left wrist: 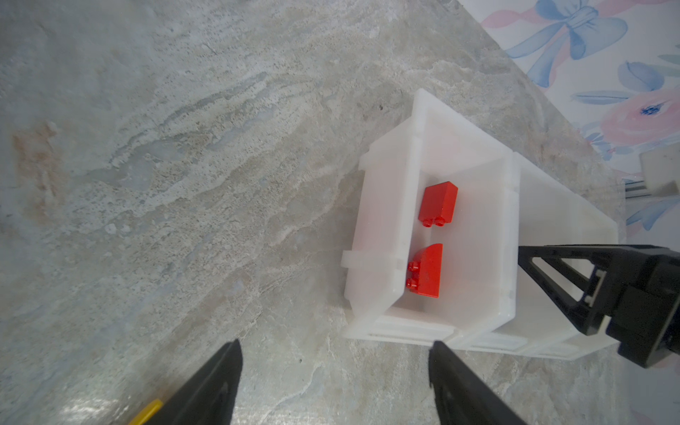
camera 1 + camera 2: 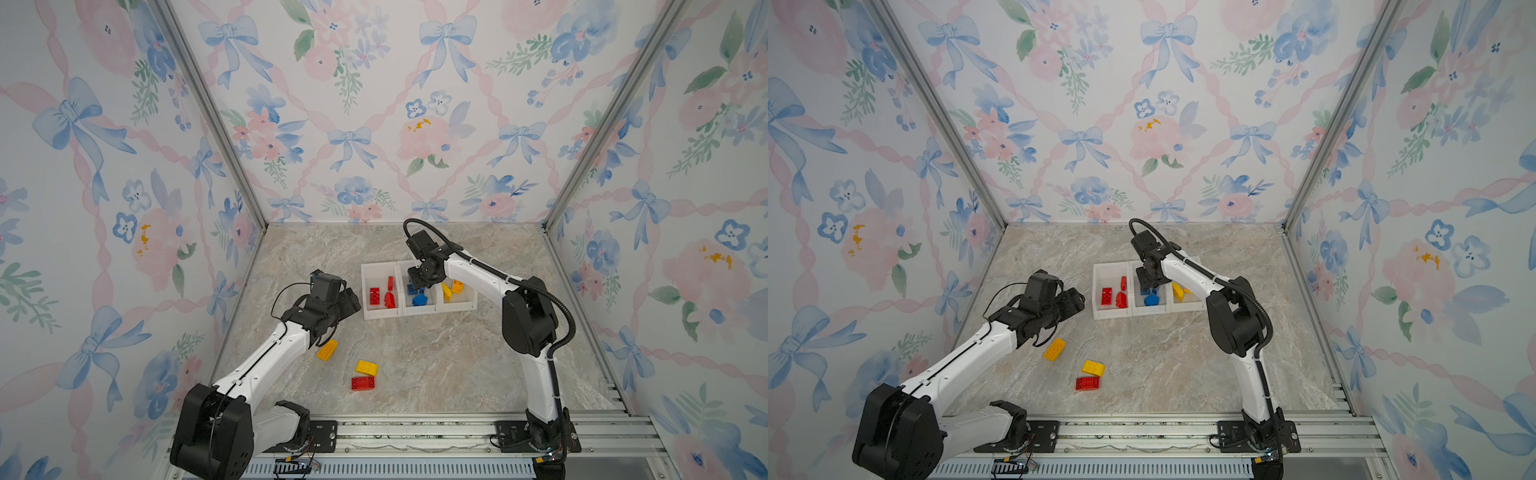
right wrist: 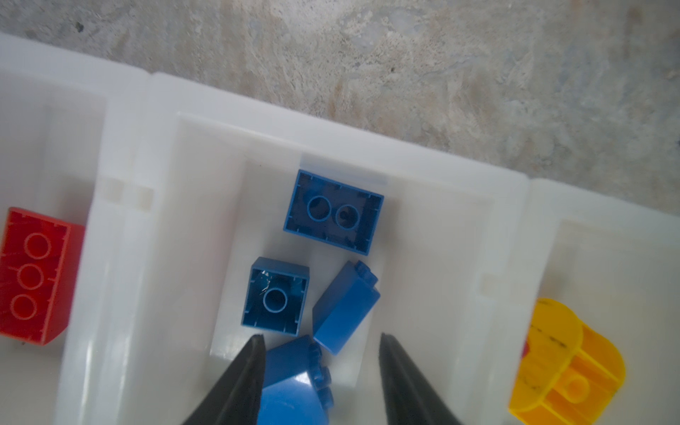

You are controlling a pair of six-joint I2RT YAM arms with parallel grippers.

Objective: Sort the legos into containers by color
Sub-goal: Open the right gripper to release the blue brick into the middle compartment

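Note:
Three joined white containers (image 2: 382, 312) (image 2: 1113, 313) stand mid-table. The left one holds red legos (image 2: 375, 296), the middle one blue legos (image 2: 419, 299), the right one yellow legos (image 2: 447, 292). My right gripper (image 2: 417, 286) (image 3: 321, 336) hangs open over the middle container. Nothing lies between its fingers. My left gripper (image 2: 355, 305) (image 1: 335, 344) is open and empty, just left of the containers (image 1: 379, 220). Two yellow legos (image 2: 327, 350) (image 2: 366, 368) and a red lego (image 2: 363, 382) lie loose on the table.
Floral walls close in the marble table on three sides, with a metal rail (image 2: 415, 432) along the front. The loose bricks (image 2: 1054, 349) (image 2: 1093, 368) (image 2: 1087, 383) lie in front of my left arm. The right gripper's finger (image 1: 588, 287) shows in the left wrist view.

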